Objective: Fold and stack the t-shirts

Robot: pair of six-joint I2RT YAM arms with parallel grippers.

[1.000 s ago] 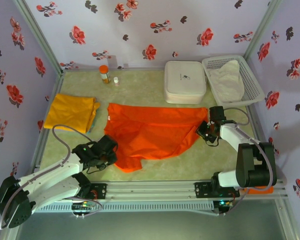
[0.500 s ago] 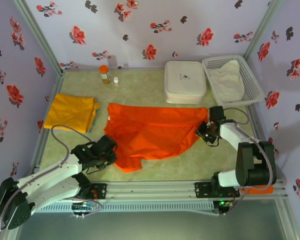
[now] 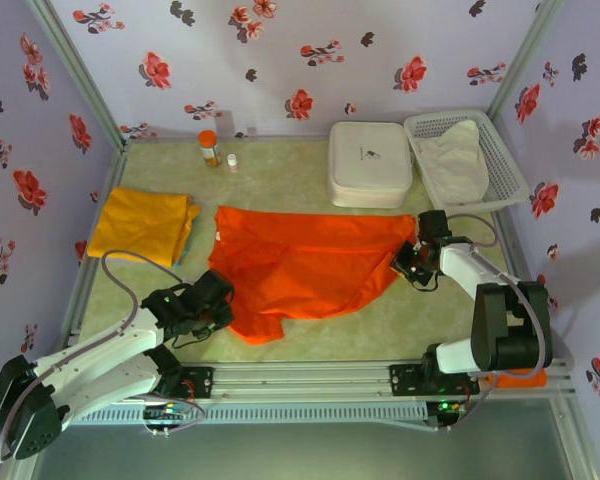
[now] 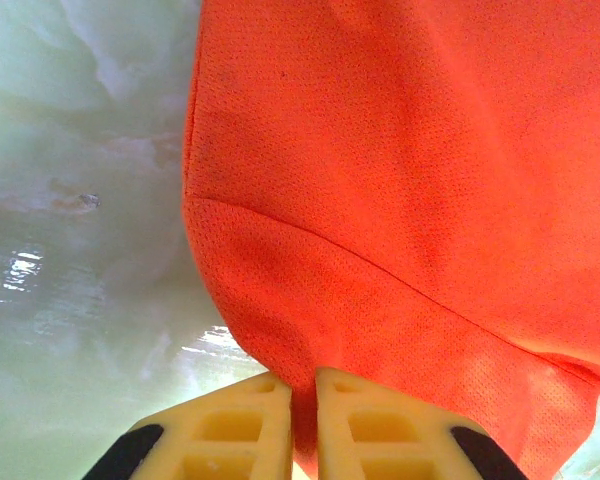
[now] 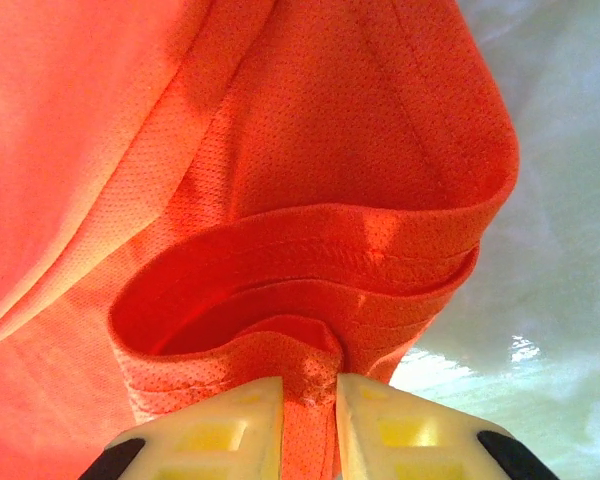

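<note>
1. Lying folded well to the left of the orange-red t-shirt (image 3: 305, 262), the mustard t-shirt (image 3: 142, 225) sits flat on the table (image 3: 280, 178). Nothing touches it, and it looks finished.
2. The left gripper (image 3: 212, 303) is at the orange-red t-shirt's lower-left edge. In the left wrist view its fingers (image 4: 240, 425) are clenched on a thin pinch of the fabric, with a seam running across the cloth just beyond them.
3. The orange-red t-shirt is spread wide across the table. Its far edge is fairly straight and its near edge is uneven, with a loose flap drooping at the lower left. It is not yet folded small.
4. The right gripper (image 3: 408, 262) is at the orange-red t-shirt's right end. In the right wrist view its fingers (image 5: 385, 425) are nipped on a bunched, layered roll of hem.
5. Almost nothing has changed over the last second. Both grippers keep their spots at the shirt's two ends and the cloth outline is the same.
6. This suggests both grips are set and the fold lift has not started. The likely next move is to raise both ends together and fold, then stack this shirt with the mustard one.
7. The left pinch is thin, so it could slip when lifted.
</note>
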